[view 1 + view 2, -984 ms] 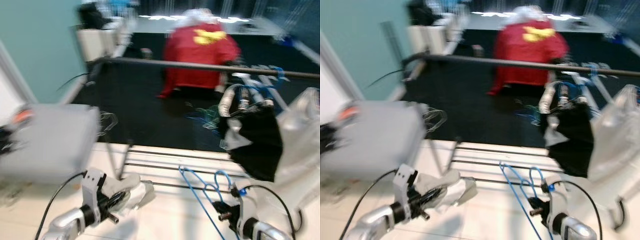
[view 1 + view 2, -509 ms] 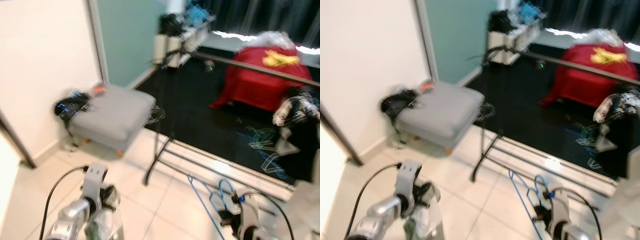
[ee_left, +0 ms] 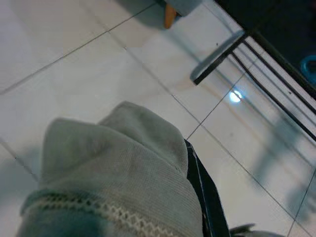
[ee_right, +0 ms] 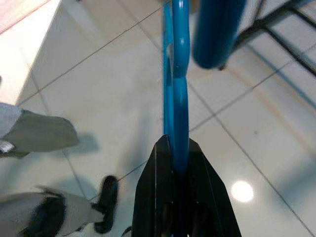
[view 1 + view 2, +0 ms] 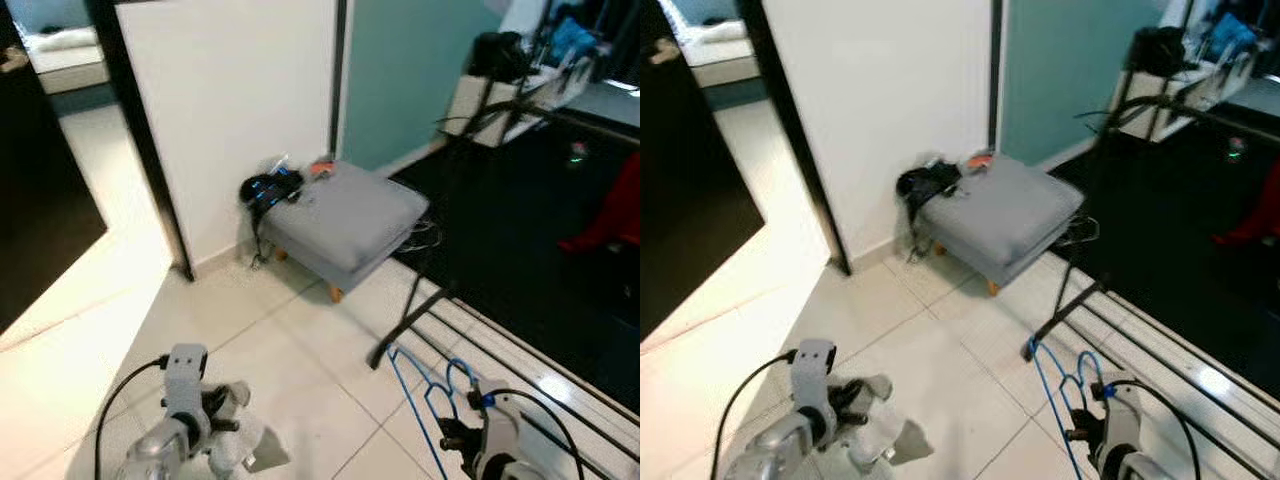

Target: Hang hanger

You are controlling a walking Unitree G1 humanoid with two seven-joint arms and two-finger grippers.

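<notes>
- We're mid-carry: right end effector (image 4: 180,163) clenched on blue hanger (image 5: 425,385), low at 5 o'clock in head views, over tiled floor (image 5: 290,360).
- Left end effector (image 5: 215,435) at 7 o'clock grips pale garment (image 3: 118,177).
- Rack (image 5: 500,110) w/ its rail sits at 2 o'clock, grey ottoman (image 5: 345,215) near 12.
- Next, we judge: keep turning left, away from rack, still holding hanger.
- No containers we can make out.
</notes>
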